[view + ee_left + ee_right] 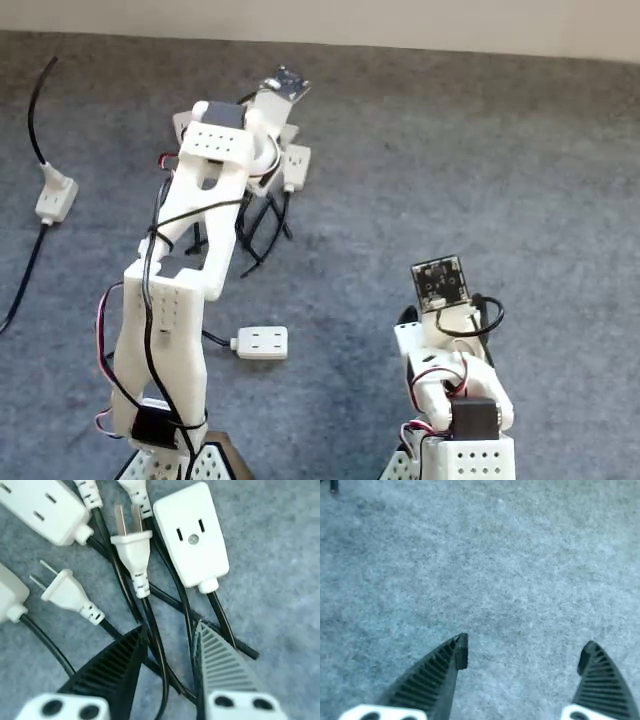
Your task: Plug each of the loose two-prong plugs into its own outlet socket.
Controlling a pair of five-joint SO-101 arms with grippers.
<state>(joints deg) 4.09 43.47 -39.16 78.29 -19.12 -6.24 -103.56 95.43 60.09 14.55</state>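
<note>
Left gripper (170,630) is hanging part open, holding nothing, with a two-prong plug (131,550) lying just ahead beside an outlet socket (192,537), its long axis running in line with the jaws, prongs pointing away. Right gripper (522,652) is gaping empty over carpet (520,555), well apart, leaving the left one nearer

White plastic arms (180,300) carry black servos (475,417), cables (147,310) and ribbed fingers (117,662).
</note>
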